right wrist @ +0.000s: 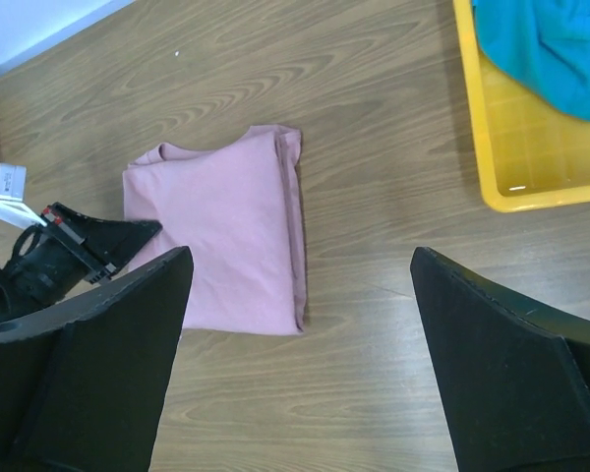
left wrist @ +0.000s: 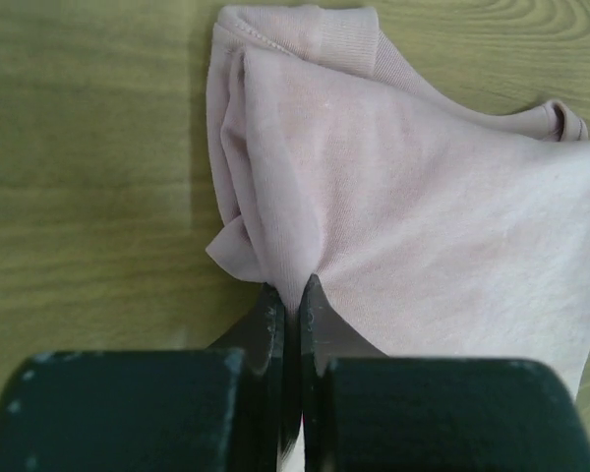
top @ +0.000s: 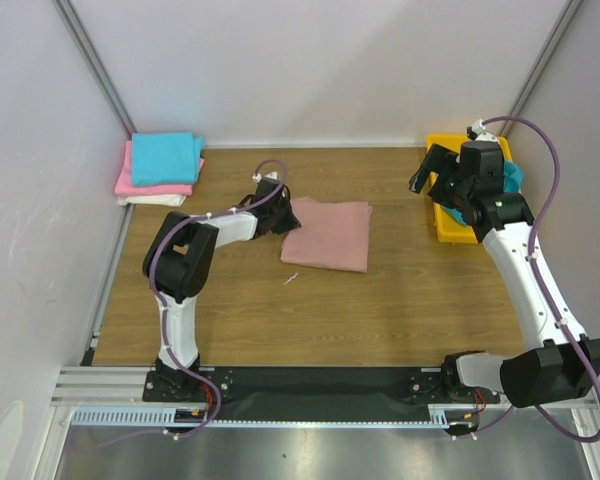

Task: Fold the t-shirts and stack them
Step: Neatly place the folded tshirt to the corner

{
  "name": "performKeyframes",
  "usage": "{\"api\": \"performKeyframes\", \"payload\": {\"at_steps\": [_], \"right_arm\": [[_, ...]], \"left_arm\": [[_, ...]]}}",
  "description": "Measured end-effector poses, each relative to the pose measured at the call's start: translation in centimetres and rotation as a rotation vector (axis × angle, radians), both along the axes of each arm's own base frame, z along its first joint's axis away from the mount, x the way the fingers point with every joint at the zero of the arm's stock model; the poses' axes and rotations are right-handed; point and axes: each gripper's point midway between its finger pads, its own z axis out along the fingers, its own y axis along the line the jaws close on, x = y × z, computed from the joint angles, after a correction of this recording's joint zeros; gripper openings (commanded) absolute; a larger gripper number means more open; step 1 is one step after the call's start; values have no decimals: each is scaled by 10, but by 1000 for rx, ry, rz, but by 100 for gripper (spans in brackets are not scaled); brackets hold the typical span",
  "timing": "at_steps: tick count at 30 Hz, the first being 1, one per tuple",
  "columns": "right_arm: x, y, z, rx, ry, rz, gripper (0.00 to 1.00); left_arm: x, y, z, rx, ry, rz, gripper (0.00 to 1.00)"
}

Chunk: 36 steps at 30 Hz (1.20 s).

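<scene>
On the wooden table (top: 380, 310), about midway, lies the dusty-pink t-shirt (top: 328, 236), folded into a smooth rectangle with its left edge bunched. The left gripper (left wrist: 293, 295) pinches that edge, jaws tight on the cloth. The right gripper (right wrist: 297, 258) hangs by the yellow tray (top: 450, 232), jaws spread wide.

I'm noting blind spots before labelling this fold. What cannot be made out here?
Any print on the folded dusty-pink cloth t-shirt: folded out of sight, every view.
Teal cloth in the yellow plastic tray: cut by the right wrist view's top edge, covered by the right arm from above.
White cloth under the corner stack: only an edge shows, top view.
</scene>
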Motion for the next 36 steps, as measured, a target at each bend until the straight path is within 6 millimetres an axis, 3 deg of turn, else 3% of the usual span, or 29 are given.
{"api": "performKeyframes", "payload": {"at_steps": [5, 11, 16, 22, 29, 36], "right_arm": [[0, -6, 2, -17, -10, -31, 100], [15, -8, -8, -8, -50, -40, 100], [46, 0, -31, 13, -57, -30, 100], [77, 3, -74, 16, 17, -39, 100], [121, 0, -86, -20, -3, -28, 100], [150, -12, -99, 18, -6, -41, 99]], "left_arm": [[14, 15, 12, 80, -29, -76, 0], [60, 45, 57, 211, -191, -157, 0], [93, 72, 82, 291, -289, -174, 0], [131, 125, 92, 376, -309, -113, 0], [158, 178, 112, 458, -330, -36, 0], [171, 191, 137, 538, -351, -26, 0]]}}
